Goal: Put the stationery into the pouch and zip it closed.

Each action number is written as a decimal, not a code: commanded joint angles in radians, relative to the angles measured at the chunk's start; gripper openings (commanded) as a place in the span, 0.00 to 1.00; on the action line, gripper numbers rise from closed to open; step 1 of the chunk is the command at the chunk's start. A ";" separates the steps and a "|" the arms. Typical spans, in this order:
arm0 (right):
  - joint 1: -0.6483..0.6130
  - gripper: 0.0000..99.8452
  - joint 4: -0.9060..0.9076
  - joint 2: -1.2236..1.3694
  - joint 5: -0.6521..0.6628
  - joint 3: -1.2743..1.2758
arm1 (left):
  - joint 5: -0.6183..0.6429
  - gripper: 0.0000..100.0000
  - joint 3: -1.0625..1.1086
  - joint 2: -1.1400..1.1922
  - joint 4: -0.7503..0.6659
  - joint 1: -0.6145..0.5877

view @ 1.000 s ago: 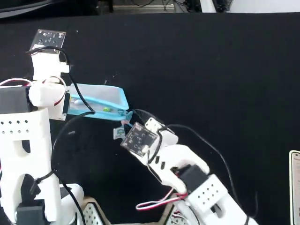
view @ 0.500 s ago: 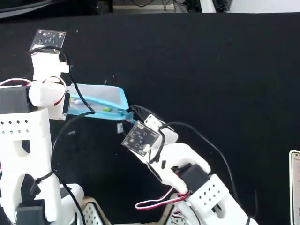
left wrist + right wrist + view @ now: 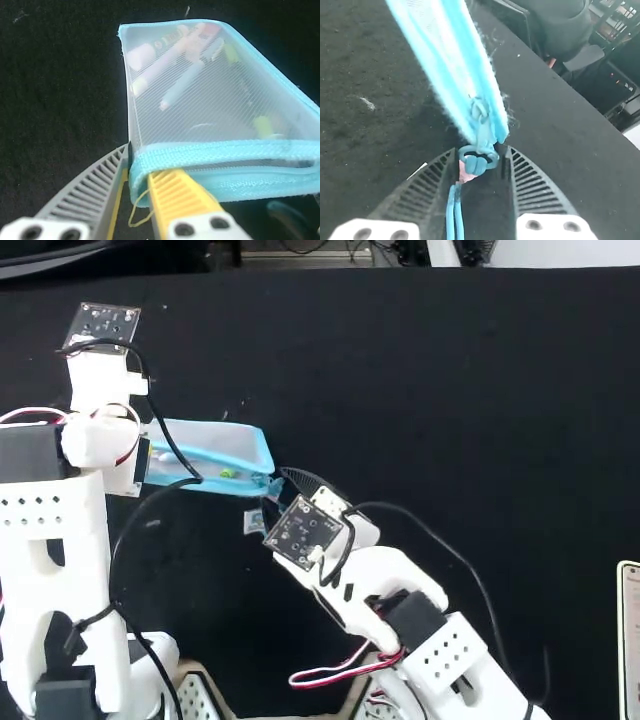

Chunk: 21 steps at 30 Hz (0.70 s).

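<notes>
Right claw [image 3: 480, 151]: spread, with the pull [image 3: 478, 161] between the fingers; seems to pinch nothing yet.
Right claw, change: sits in nearly the same place in the high view as a second ago, still at the right end of the pouch [image 3: 215, 452].
Pouch, change: none, same spot and same angle.
Meaning: reads as fine lining-up on the pull rather than a tug; zip step in hand, probably not yet done.
Left claw [image 3: 139, 175]: pressed together on the pouch's left corner, pinning it.
Pouch, place: left of centre in the high view, held up above the black table [image 3: 450, 390], between the two arms.
Stationery [image 3: 185, 75]: inside, visible through the mesh as pens and small bits.
Hard to tell: whether the zip is shut along its length.
Hidden: left end of the pouch under the left arm in the high view; right fingertips under their own camera there.
Unclear: small tag [image 3: 252, 524] just below the pouch's right corner, perhaps tied to the pull.
</notes>
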 commanded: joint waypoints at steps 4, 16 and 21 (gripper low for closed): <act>0.005 0.14 -0.046 -0.024 -0.008 -0.010 | -0.002 0.03 -0.013 -0.012 0.008 -0.005; 0.005 0.14 -0.046 -0.024 0.031 -0.010 | -0.002 0.03 -0.015 -0.012 0.008 -0.005; 0.005 0.12 -0.041 -0.024 0.032 -0.013 | -0.002 0.03 -0.015 -0.012 0.008 -0.005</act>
